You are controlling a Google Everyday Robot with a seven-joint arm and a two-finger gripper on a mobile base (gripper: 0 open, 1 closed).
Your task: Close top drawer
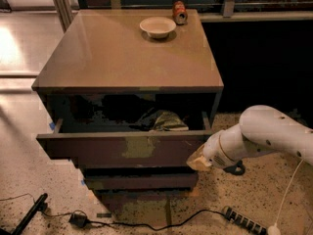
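The top drawer (pixel 122 150) of a brown cabinet stands pulled out, its dark glossy front facing me with a pale scratch patch near the middle. Crumpled bags (pixel 164 121) lie inside it. My gripper (pixel 197 161) sits at the end of the white arm (pixel 266 136), at the right end of the drawer front, touching or very close to it. Two narrower drawer fronts (pixel 142 181) sit below the top one.
The cabinet top (pixel 122 58) carries a white bowl (pixel 157 27) and a can (pixel 179 11) at the back. A black cable (pixel 146 224) and a power strip (pixel 244 222) lie on the speckled floor in front. A black bar (pixel 29 214) lies at the lower left.
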